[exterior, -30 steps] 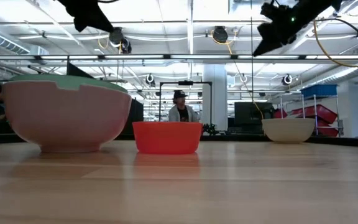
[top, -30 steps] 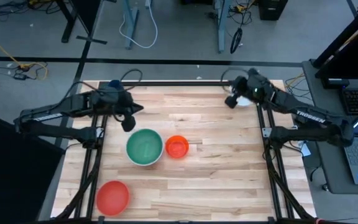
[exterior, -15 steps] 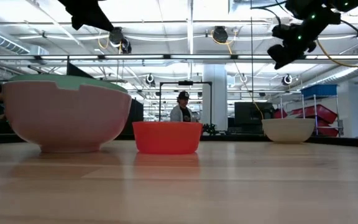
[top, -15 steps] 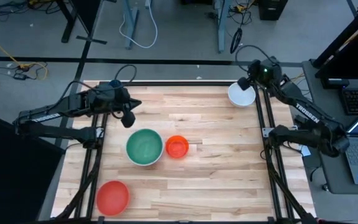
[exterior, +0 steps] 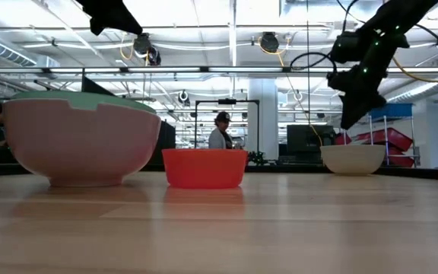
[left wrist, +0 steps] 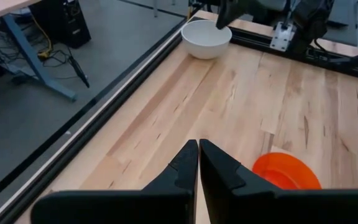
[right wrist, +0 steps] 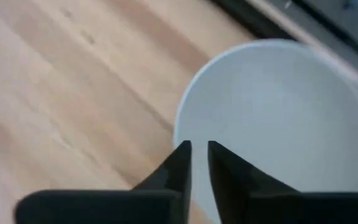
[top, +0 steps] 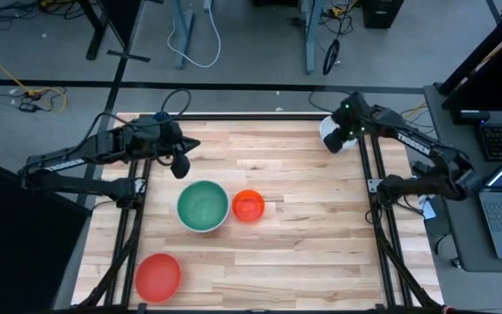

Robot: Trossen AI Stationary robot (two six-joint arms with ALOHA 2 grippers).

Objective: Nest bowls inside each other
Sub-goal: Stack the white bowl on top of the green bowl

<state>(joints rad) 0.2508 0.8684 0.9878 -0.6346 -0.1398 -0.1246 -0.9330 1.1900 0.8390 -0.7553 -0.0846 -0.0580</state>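
At the lower left of the high view sits the red bowl, alone and well apart from both arms. Farther up, left of centre, the green bowl rests inside the large pink bowl, with the small orange-red bowl just beside it on the right. The left gripper hangs above bare wood just up and left of that pair, its fingers pressed together and holding nothing.

At the upper right of the frame, near the table's far corner, stands the smaller white bowl — the right gripper is poised directly over its rim, on the side facing the centre. In the right wrist view the fingers stand slightly apart, straddling the rim line above it without yet clamping. The right arm is plainly nearer — the next move likely calls for a short drop onto that rim.
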